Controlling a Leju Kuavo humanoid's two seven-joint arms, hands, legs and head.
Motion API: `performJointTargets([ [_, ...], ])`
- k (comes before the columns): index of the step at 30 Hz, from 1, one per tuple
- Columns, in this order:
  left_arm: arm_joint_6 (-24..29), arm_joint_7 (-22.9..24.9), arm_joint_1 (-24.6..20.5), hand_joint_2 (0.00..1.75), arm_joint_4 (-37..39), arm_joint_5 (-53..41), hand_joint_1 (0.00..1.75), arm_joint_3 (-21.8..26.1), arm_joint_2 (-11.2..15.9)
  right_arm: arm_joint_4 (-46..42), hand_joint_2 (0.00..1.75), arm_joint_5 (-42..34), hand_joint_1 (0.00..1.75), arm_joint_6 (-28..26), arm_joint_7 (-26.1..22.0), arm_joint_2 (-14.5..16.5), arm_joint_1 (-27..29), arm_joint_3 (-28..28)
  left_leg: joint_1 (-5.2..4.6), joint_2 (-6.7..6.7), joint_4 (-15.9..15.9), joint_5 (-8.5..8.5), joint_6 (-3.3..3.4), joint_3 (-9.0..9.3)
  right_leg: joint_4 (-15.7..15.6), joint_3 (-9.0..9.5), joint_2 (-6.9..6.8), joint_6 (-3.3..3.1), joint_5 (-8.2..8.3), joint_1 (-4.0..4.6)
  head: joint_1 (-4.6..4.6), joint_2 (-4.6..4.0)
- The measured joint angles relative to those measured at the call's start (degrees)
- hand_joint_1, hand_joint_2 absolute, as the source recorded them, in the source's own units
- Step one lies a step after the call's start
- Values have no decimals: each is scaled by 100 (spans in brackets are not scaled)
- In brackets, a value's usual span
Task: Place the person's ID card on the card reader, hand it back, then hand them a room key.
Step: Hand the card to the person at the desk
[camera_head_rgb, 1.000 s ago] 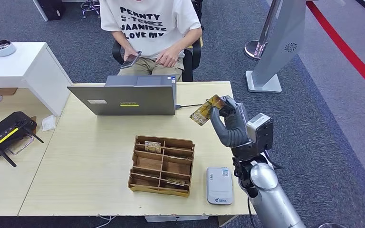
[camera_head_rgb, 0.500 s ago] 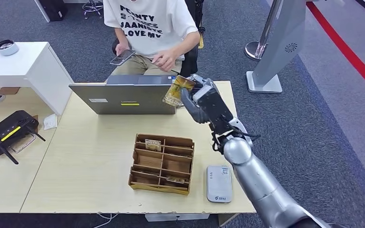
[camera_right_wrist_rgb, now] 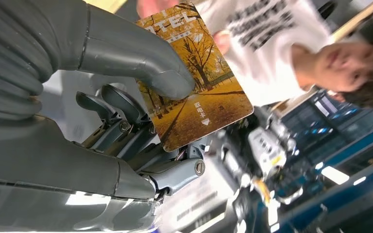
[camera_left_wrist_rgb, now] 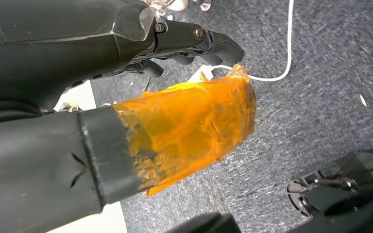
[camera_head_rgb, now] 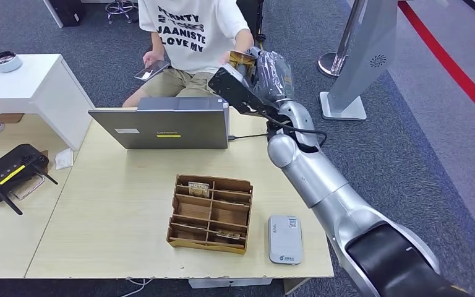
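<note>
You have the right hand (camera_head_rgb: 266, 71) stretched out past the far edge of the desk (camera_head_rgb: 117, 210), at about one o'clock from the laptop (camera_head_rgb: 168, 127), pinching the room key (camera_right_wrist_rgb: 194, 73) between its thick grey thumb and darker fingers. The key is a glossy rectangular card with rounded corners, printed with golden autumn trees and the letters "HOTEL", partly covered, along one end, plus small Chinese characters above a white arrow. A person's hand (camera_head_rgb: 232, 59) is right by the card. Their white shirt (camera_head_rgb: 188, 28) reads "LOVE MY" on its lowest line. On the desk, the brown cardboard divider tray (camera_head_rgb: 210, 213) has the flat white card reader (camera_head_rgb: 285, 239) at its four o'clock. Your left hand (camera_left_wrist_rgb: 184, 43) hangs over grey carpet, its thumb wrapped in torn orange tape; its fingers are open.
</note>
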Motion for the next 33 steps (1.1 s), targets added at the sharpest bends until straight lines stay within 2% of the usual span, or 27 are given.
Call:
performJointTargets([
  [11, -45, 43, -35, 0, 0, 21, 0, -418, -65, 839, 175, 1617, 175, -469, 204, 52, -66, 7, 0, 0, 0, 0, 0, -4, 0, -6, 0, 0, 0, 1, 0, 0],
  [12, -49, 44, -35, 0, 0, 25, 0, -448, -67, 881, 175, 1800, 165, -508, 231, 52, -62, 11, 0, 0, 0, 0, 0, -5, 0, -7, 0, 0, 0, 1, 0, 0],
  [15, -51, 48, -36, 0, 0, 46, 0, -527, -70, 982, 175, 2298, 35, -614, 287, 52, -51, 32, 0, 0, 0, 0, 0, -9, 0, -10, 0, 0, 0, 1, 0, 0],
  [16, -51, 52, -37, 0, 0, 54, 0, -551, -70, 1008, 175, 2434, 1, -635, 299, 52, -48, 40, 0, 0, 0, 0, 0, -9, 0, -11, 0, 0, 0, 1, 0, 0],
  [23, -50, 62, -44, 0, 0, 159, 0, -637, -72, 1123, 175, 2685, 0, -626, 233, 74, 19, 57, 0, 1, 0, -2, -1, -10, 0, -12, 1, 0, -2, 1, 0, 0],
  [27, -31, 61, -40, 0, 0, 245, 0, -678, -72, 1054, 0, 2374, 0, -584, 2, 108, 148, -1, 0, 1, 0, -2, -1, -10, 0, -11, 1, 0, -2, 1, -1, 0],
  [33, 68, 26, -17, 0, 0, 454, 0, -694, -70, 416, 0, 1267, 0, -498, -537, 213, 623, -263, 1, 0, -1, -2, -1, -10, 0, -11, 0, -1, -3, 2, -1, 0],
])
